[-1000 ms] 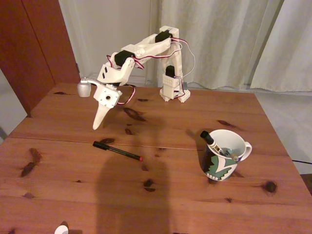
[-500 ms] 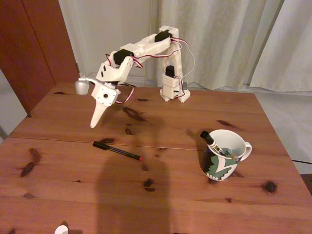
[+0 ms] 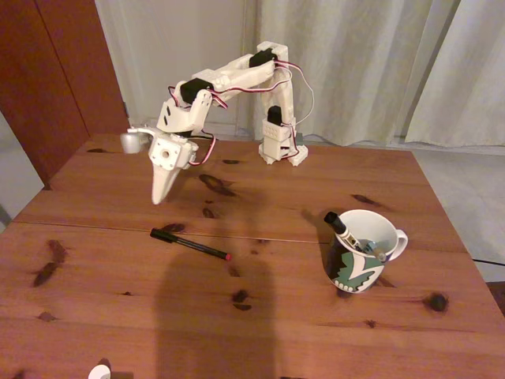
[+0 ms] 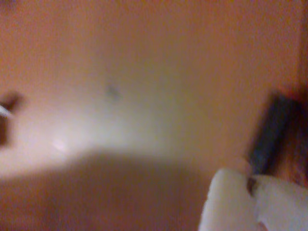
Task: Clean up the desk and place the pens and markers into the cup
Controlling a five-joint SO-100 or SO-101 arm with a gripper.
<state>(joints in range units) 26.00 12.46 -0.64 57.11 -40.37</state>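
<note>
- The black pen lies flat on the counter, left of the cup; light, stiff, likely to roll, so best pinched mid-barrel.
- The claw hovers above it, seemingly closed and empty.

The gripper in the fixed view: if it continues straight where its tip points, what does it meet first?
Probably the bare desk just below the gripper. The black pen lies nearer the camera, seemingly off that line, though depth is unclear.
</note>
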